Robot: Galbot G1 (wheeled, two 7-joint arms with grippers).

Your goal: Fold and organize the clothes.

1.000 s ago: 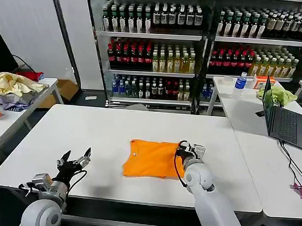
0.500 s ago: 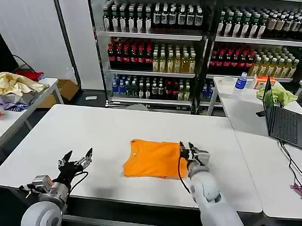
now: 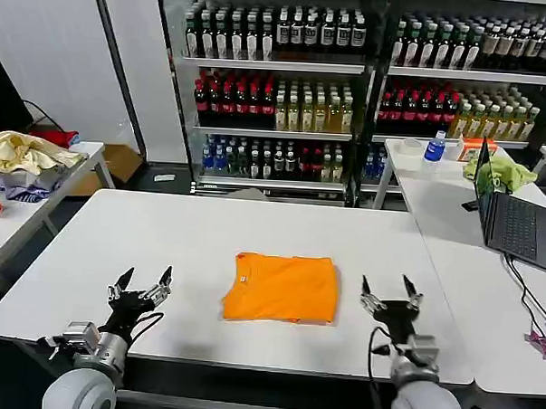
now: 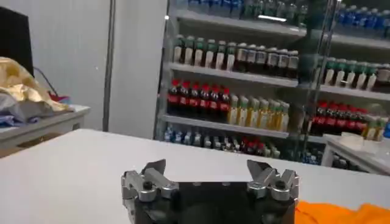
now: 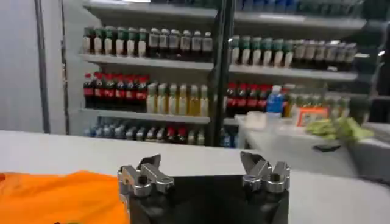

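1. Left gripper (image 3: pixel 141 285) sits low in the lower left of the head view, over the near edge of the counter (image 3: pixel 199 233), fingers spread apart and holding nothing. The left wrist view agrees: left gripper (image 4: pixel 210 176) fingers wide, bare counter ahead of them.
2. Right gripper (image 3: pixel 388 298) sits in the lower right of the head view, just right of the shirt and not touching it, fingers apart and empty. In the right wrist view the right gripper (image 5: pixel 204 170) fingers also stand open.
3. Orange T-shirt (image 3: pixel 281 287) lies at centre frame as a flat, roughly square folded packet on the counter, between the two grippers. An orange edge shows in each wrist view (image 4: pixel 341 213) (image 5: pixel 55 195).
4. Judgement: the fold looks finished. Keep both grippers clear of the cloth so no finger snags an edge; if you tidy further, press the near hem lightly rather than pinch it.
5. Change from half a second ago: the right gripper was at the shirt's right edge; it has since pulled back and right, clear of the cloth. Shirt shape and left gripper nearly unchanged.
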